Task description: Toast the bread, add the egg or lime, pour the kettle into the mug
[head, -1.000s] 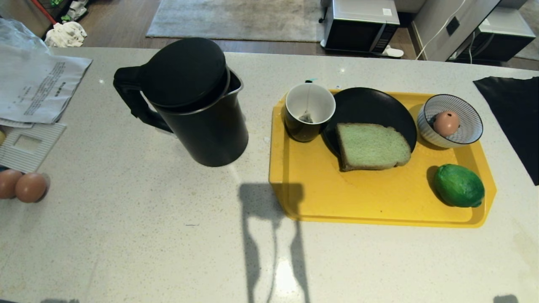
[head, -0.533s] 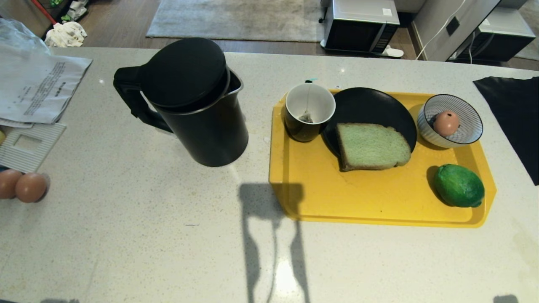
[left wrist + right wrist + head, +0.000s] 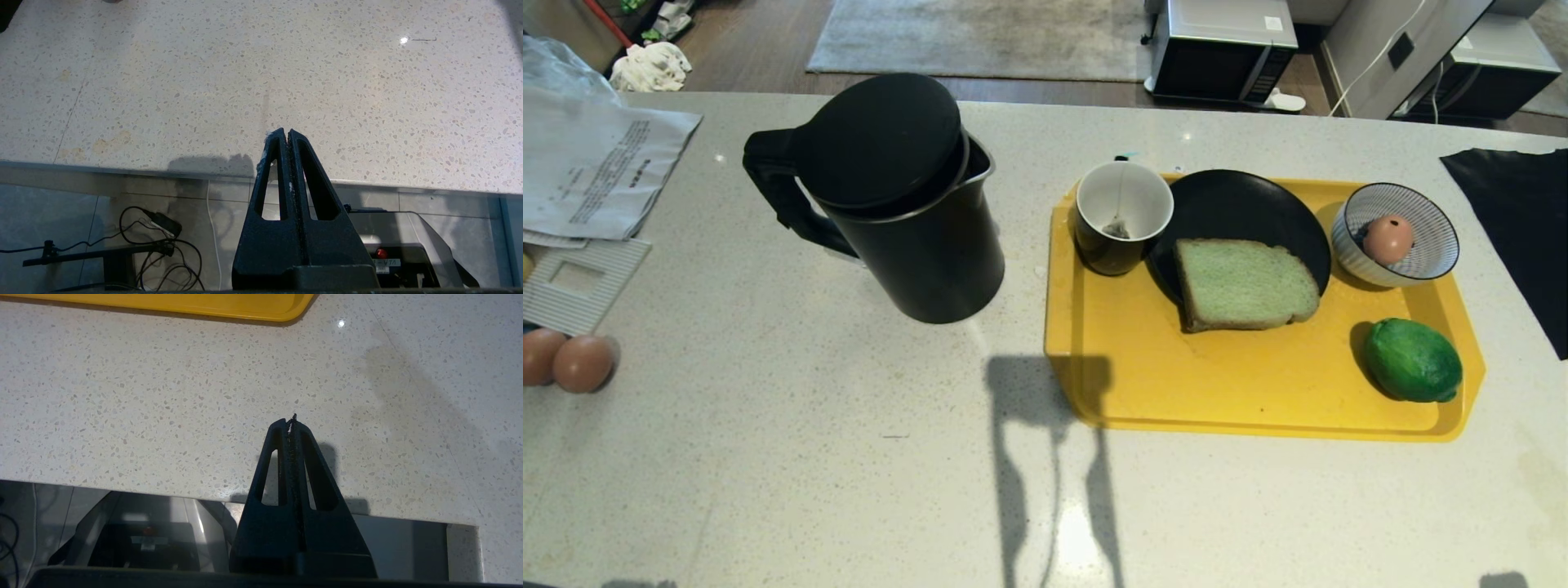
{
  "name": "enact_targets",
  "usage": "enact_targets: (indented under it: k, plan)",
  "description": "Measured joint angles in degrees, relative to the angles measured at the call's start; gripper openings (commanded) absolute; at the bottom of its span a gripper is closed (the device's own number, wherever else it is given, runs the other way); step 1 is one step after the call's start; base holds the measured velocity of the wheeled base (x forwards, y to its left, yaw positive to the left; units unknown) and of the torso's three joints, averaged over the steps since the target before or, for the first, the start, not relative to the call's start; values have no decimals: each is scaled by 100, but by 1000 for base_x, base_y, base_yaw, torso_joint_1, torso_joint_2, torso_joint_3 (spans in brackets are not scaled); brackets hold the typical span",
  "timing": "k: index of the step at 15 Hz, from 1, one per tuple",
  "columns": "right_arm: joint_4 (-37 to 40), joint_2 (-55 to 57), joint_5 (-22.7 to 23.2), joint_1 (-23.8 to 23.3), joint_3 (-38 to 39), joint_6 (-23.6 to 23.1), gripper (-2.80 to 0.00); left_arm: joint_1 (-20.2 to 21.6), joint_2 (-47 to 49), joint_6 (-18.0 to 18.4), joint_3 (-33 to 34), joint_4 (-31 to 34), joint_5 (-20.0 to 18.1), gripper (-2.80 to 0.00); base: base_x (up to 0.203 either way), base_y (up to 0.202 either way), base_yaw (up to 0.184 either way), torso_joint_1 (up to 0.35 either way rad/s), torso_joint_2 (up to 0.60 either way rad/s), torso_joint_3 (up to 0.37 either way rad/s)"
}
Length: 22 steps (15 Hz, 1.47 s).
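Nothing differs from the earlier frames: every item sits where it sat, and both arms stay parked.

Left gripper (image 3: 284,132): jaws pressed fully together, empty, hanging at the near edge of the tabletop (image 3: 792,457). Right gripper (image 3: 291,420): jaws likewise closed on nothing, at the same near edge, with the yellow tray (image 3: 229,306) well ahead at 12 o'clock. Neither gripper shows in the head view.

Head view, clock read from the tray's middle:
- kettle (image 3: 907,204) upright at 9 o'clock, off the tray on bare tabletop, handle turned away from the tray.
- mug (image 3: 1123,216) at 10 o'clock on the tray, a tea bag inside, touching the black plate (image 3: 1241,200).
- bread (image 3: 1245,284) lies flat, almost all on the plate, its near edge just past the rim.
- striped bowl (image 3: 1421,253) at 2 o'clock, one egg (image 3: 1387,238) inside.
- lime (image 3: 1413,359) at 4 o'clock, near the tray's rim.

All task things lie well apart from both jaws.

Wide open tabletop between the near edge and the tray. Papers (image 3: 596,171) and two loose eggs (image 3: 568,359) crowd the left edge; a black sheet (image 3: 1515,220) covers the right edge.
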Motion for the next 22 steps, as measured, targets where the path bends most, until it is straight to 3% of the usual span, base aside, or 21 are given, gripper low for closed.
enact_targets:
  k: [22]
  plan:
    - [0,2,0,0,0,0,-280,0,0,-4,0,0,0,-280,0,0,0,0,0,0]
